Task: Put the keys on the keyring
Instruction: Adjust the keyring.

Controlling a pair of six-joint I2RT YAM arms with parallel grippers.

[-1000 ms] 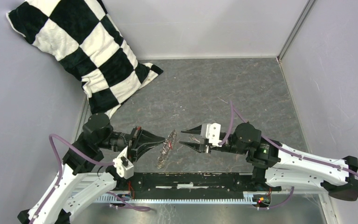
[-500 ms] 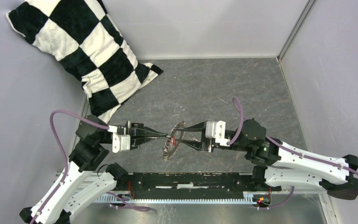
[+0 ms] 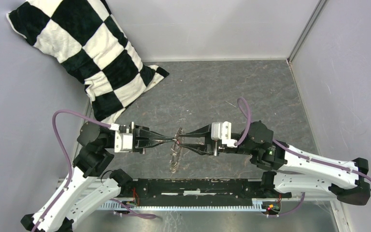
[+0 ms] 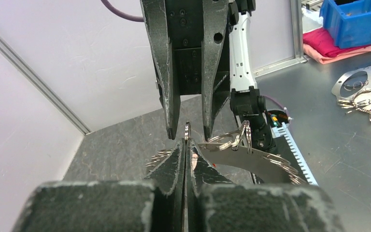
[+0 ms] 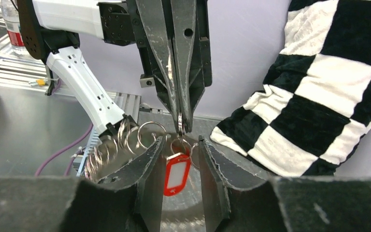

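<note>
The keyring (image 3: 175, 159), a curved flat metal band with small silver rings, hangs off the table from my left gripper (image 3: 173, 140), which is shut on one ring at its top. In the left wrist view my left gripper (image 4: 187, 143) pinches that ring (image 4: 187, 129); the band (image 4: 239, 139) trails right. My right gripper (image 3: 181, 140) is open, tip to tip with the left, one finger on each side of the held ring. In the right wrist view the red tag (image 5: 176, 174) hangs between my open right gripper (image 5: 178, 142) fingers, and the rings (image 5: 121, 140) loop left. I cannot make out the key.
A black-and-white checked pillow (image 3: 92, 53) leans in the back left corner. Grey walls close in the dark slate floor (image 3: 232, 92). A black rail (image 3: 198, 186) runs along the near edge. Outside the cell, loose rings (image 4: 362, 92) and a blue bin (image 4: 357, 19) sit on a metal bench.
The left wrist has rolled and its gripper has stayed shut on the keyring and lifted it. The right gripper has risen with it, open around the held ring.
</note>
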